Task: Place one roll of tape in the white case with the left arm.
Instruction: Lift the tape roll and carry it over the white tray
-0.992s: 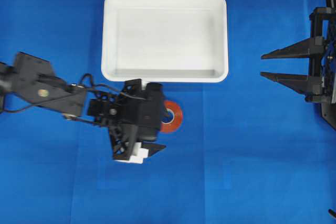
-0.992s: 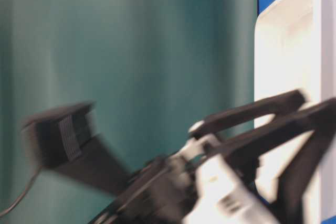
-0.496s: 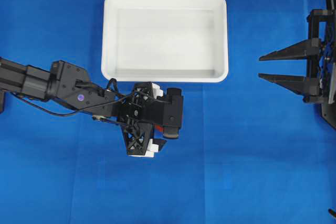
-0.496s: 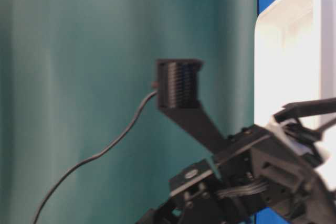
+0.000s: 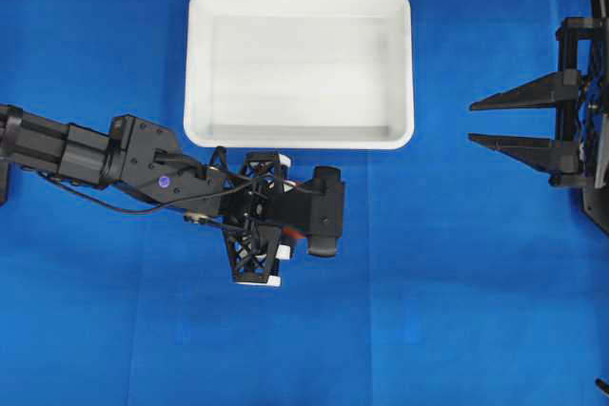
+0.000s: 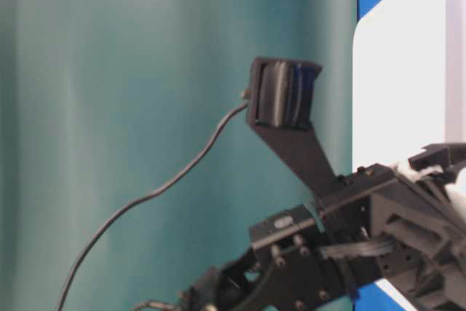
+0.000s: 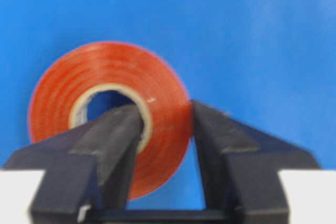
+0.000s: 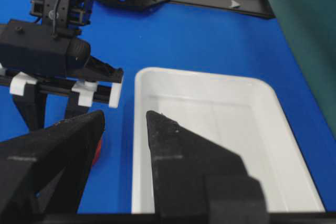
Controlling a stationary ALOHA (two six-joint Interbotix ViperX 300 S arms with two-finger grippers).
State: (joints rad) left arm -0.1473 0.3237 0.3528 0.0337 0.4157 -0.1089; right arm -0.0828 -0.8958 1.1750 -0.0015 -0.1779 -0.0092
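A blue cloth-covered table [image 5: 457, 273] carried everything in the scene, its surface smooth apart from faint fold lines. The white case [image 5: 299, 138] lay flat on it toward the far side in the overhead view, long edges running left to right, its interior bare. The roll of tape [image 7: 107, 111] sat on the blue surface just beyond the case's near long rim, toward that rim's middle, close beside the case but not touching it. It lay flat, its pale core ring facing up. In the overhead view only a sliver of orange-red showed beneath the black hardware above it.
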